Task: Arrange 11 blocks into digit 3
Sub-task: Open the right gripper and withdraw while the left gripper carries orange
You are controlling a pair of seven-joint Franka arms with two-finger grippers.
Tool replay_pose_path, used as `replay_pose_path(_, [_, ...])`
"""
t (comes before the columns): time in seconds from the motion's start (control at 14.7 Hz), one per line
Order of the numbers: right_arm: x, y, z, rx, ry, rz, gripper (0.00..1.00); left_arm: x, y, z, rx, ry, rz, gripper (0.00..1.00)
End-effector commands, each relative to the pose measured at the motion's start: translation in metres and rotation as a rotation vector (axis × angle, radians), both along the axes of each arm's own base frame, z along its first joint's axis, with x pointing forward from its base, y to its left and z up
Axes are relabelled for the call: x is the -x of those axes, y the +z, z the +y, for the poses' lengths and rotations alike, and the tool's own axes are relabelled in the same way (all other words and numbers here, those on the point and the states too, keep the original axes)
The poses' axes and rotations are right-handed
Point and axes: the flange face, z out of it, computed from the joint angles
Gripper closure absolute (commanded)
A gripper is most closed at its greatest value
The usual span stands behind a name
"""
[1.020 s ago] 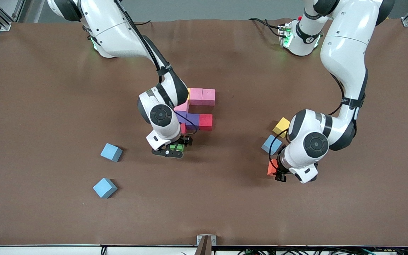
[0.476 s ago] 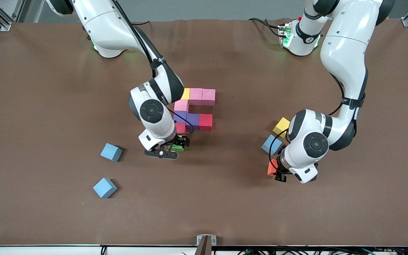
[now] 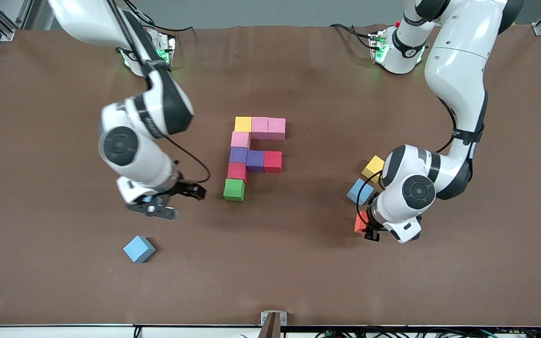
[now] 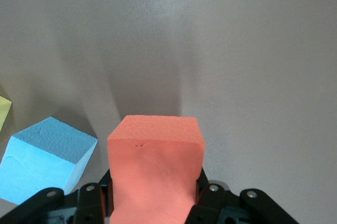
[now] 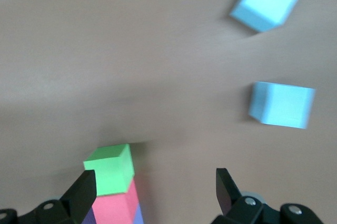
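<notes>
Nearest the front edge of the brown table (image 3: 298, 281): one light blue foam cube (image 3: 139, 249), loose, toward the right arm's end.

Farther in: right gripper (image 3: 169, 202), fingers spread wide and empty, above a second light blue cube (image 5: 280, 105) that its arm hides in the front view.

Left gripper (image 3: 369, 228), toward the left arm's end, pinching an orange foam cube (image 4: 155, 168) between its pads, low over the table. Just beside it a third light blue cube (image 3: 359, 191); a loose yellow foam cube (image 3: 374, 168) farther in.

Mid-table: the partial digit 3 (image 3: 251, 155). Green cube (image 3: 234, 189) ends the spine; then red, purple and pink cubes; top bar yellow, pink, pink. Middle bar purple and red. Bottom bar not yet laid.

Handling, as judged: cubes look light, soft and matte, so they should grip well but may squash. Take two flat opposite faces, squarely.

Room: open table beside the green cube, toward the left arm's end. Neighbours touch, so a nudge could shift the row.
</notes>
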Motion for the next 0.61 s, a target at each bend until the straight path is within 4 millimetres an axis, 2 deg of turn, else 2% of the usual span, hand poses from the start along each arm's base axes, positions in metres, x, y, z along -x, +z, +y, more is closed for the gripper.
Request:
replay_pose_path(0.0, [0.002, 0.031, -0.041, -0.013, 0.006, 0.023, 0.00, 0.008, 0.008, -0.029, 0.001, 0.021, -0.016, 0.63])
replay_pose_path(0.07, [0.003, 0.038, -0.050, -0.012, 0.044, 0.043, 0.00, 0.014, 0.009, -0.046, 0.002, 0.024, -0.018, 0.64])
replay_pose_path(0.27, [-0.003, 0.055, -0.105, -0.013, 0.084, 0.121, 0.00, 0.026, 0.016, -0.084, 0.013, 0.053, -0.026, 0.64])
replay_pose_path(0.41, [-0.007, 0.054, -0.142, -0.010, 0.035, 0.143, 0.00, 0.037, 0.014, -0.107, 0.013, 0.062, -0.021, 0.64])
replay_pose_path(0.54, [-0.002, 0.057, -0.168, 0.011, 0.007, 0.200, 0.00, 0.048, 0.011, -0.127, 0.013, 0.065, -0.016, 0.64])
